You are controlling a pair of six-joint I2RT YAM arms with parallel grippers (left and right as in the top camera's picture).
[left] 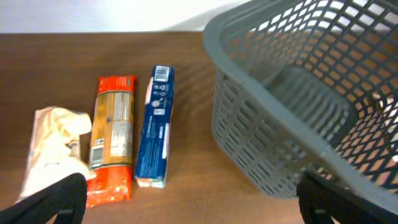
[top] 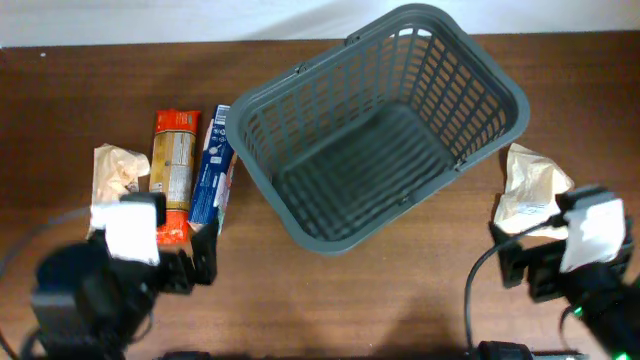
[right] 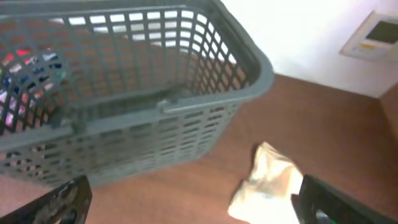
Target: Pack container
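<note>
container (top: 470, 90) stands at the table's far middle. left gripper (left: 189, 208), near left by a blue box (left: 153, 124), gapes wide, holding nothing; right gripper (right: 193, 208) likewise, beside a pale bag (right: 264, 183).

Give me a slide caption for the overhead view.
Empty dark grey slotted plastic basket; blue carton, orange packet, beige bag left; another beige bag right.
</note>
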